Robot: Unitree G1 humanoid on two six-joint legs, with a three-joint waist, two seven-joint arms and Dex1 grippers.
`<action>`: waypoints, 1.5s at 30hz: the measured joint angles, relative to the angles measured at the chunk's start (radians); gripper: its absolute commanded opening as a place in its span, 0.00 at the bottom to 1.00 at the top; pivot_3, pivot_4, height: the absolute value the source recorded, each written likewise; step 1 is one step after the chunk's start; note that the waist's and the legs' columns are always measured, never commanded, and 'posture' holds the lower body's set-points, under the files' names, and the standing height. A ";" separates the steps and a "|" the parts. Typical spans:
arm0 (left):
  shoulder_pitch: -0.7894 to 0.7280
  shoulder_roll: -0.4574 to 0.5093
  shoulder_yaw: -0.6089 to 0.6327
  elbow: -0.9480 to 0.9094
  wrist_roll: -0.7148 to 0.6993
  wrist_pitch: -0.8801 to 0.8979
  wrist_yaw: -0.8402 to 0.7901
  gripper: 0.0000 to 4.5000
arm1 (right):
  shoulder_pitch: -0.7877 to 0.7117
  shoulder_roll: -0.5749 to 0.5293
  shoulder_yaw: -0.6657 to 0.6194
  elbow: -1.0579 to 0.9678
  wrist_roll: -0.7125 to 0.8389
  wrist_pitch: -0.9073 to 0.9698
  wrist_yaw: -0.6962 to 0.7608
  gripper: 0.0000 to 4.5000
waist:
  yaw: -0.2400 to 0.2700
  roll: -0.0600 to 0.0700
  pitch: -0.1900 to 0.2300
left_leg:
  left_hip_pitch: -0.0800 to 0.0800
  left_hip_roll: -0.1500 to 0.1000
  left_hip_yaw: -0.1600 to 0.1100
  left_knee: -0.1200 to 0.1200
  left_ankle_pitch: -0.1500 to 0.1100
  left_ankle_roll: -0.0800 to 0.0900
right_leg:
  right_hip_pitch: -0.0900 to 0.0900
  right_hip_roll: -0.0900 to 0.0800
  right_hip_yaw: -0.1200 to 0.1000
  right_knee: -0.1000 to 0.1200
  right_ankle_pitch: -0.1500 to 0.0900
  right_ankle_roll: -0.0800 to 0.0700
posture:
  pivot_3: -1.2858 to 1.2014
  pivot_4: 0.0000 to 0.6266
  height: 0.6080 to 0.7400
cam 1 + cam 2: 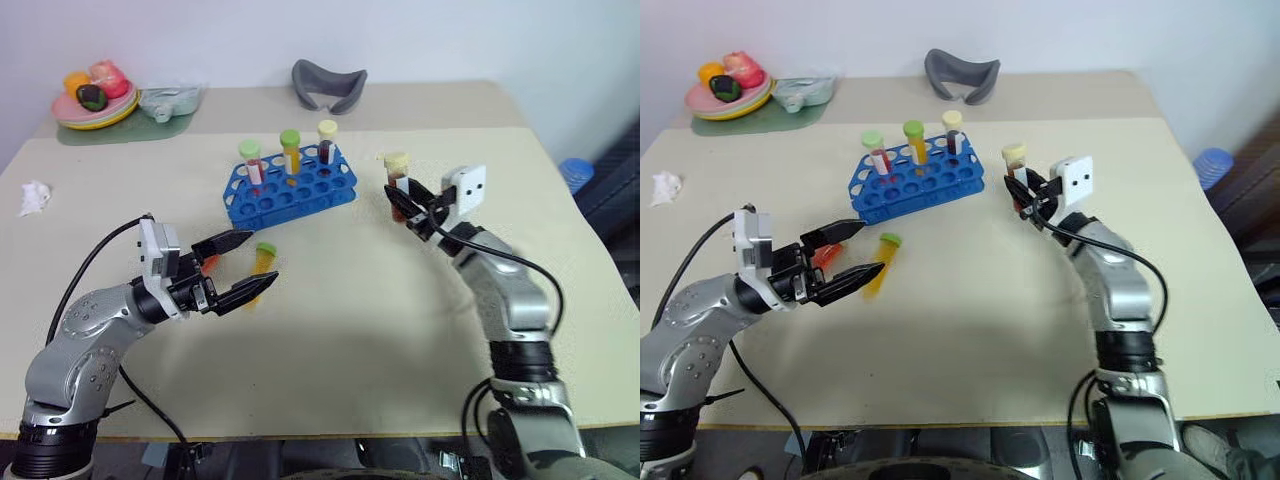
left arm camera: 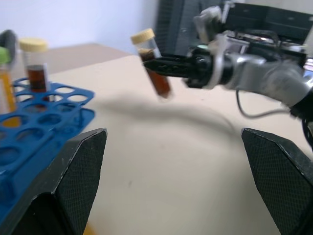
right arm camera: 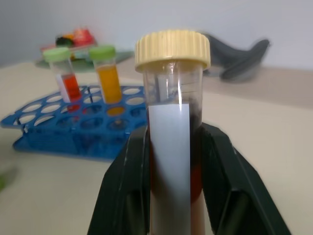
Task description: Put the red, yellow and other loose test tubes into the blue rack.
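Right pincer (image 1: 408, 208): pinching a clear cream-capped test tube of dark red liquid (image 1: 398, 180), beside the blue plastic rack (image 1: 290, 187).
Left pincer (image 1: 243, 268): spread, near the lying green-capped yellow tube (image 1: 262, 266) on the table (image 1: 350, 330).
Done: three tubes stand racked.
Left: three tubes.

beige table (image 1: 350, 330): blue rack (image 1: 290, 188) near centre; loose green-capped yellow tube (image 1: 262, 264) lying before it; crumpled white paper (image 1: 34, 197) at left edge; green mat (image 1: 120, 128), grey curved object (image 1: 328, 86) at back.
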 measured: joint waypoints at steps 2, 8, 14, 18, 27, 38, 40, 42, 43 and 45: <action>-0.022 -0.002 -0.009 0.034 0.011 -0.003 -0.015 1.00 | 0.023 -0.061 -0.018 -0.125 0.061 0.229 -0.038 0.18 | -0.001 0.000 0.000 | 0.000 0.000 0.000 0.000 0.000 0.000 | 0.000 0.000 0.000 0.000 0.000 0.000 | 0.52 0.24 1.00; -0.042 -0.014 -0.024 0.073 0.030 -0.020 -0.039 1.00 | -0.010 -0.130 -0.040 -0.238 0.184 0.725 -0.113 0.18 | 0.004 -0.001 0.000 | -0.001 0.000 0.000 0.001 0.000 0.000 | 0.000 0.000 0.000 -0.002 0.000 0.000 | 0.52 0.24 1.00; -0.055 -0.034 -0.031 0.078 0.036 -0.022 -0.050 1.00 | -0.083 -0.119 -0.011 -0.196 0.204 0.874 -0.137 0.18 | 0.002 -0.001 0.000 | -0.001 0.000 0.000 0.001 0.000 0.000 | 0.000 0.000 0.000 -0.002 0.000 0.000 | 0.52 0.24 1.00; -0.054 -0.036 -0.035 0.078 0.043 -0.022 -0.051 1.00 | -0.139 -0.117 0.028 -0.144 0.198 0.882 -0.139 0.18 | 0.002 -0.001 0.000 | -0.002 0.000 0.000 0.001 0.000 0.000 | 0.000 0.000 0.000 -0.002 0.000 0.000 | 0.52 0.24 1.00; -0.023 -0.039 -0.035 0.065 0.044 -0.022 -0.043 1.00 | -0.187 -0.131 0.111 -0.087 0.196 0.879 -0.100 0.18 | 0.003 -0.002 0.000 | -0.002 0.000 0.000 0.000 0.000 0.000 | 0.000 0.000 0.000 -0.002 0.000 0.000 | 0.52 0.24 1.00; -0.018 -0.039 -0.035 0.056 0.044 -0.022 -0.030 1.00 | -0.181 -0.169 0.217 -0.019 0.144 0.727 -0.029 0.99 | 0.001 -0.002 0.000 | -0.001 0.000 0.000 0.001 0.000 0.000 | 0.001 0.000 0.000 -0.002 0.000 0.000 | 0.52 0.24 1.00; -0.018 -0.039 -0.035 0.056 0.044 -0.022 -0.031 1.00 | -0.181 -0.169 0.219 -0.012 0.134 0.718 -0.031 0.99 | 0.001 -0.003 0.000 | -0.001 0.000 0.000 0.001 0.000 0.000 | 0.001 0.000 0.000 -0.002 0.000 0.000 | 0.52 0.24 1.00; -0.019 -0.039 -0.035 0.056 0.044 -0.022 -0.031 1.00 | -0.183 -0.167 0.219 -0.011 0.129 0.720 -0.037 0.99 | 0.002 -0.003 0.000 | -0.001 0.000 0.000 0.001 0.000 0.000 | 0.001 0.000 0.000 -0.002 0.000 0.000 | 0.52 0.24 1.00; -0.020 -0.039 -0.035 0.056 0.044 -0.022 -0.032 1.00 | -0.188 -0.165 0.218 -0.010 0.129 0.726 -0.042 0.99 | 0.002 -0.003 0.000 | -0.001 0.000 0.000 0.001 0.000 0.000 | 0.001 0.000 0.000 -0.002 0.000 0.000 | 0.52 0.24 1.00; -0.023 -0.039 -0.036 0.057 0.044 -0.021 -0.035 1.00 | -0.208 -0.155 0.216 -0.001 0.128 0.755 -0.058 0.99 | 0.001 -0.003 0.000 | -0.001 0.000 0.000 0.001 0.000 0.000 | 0.001 0.000 0.000 -0.002 0.000 0.000 | 0.52 0.24 1.00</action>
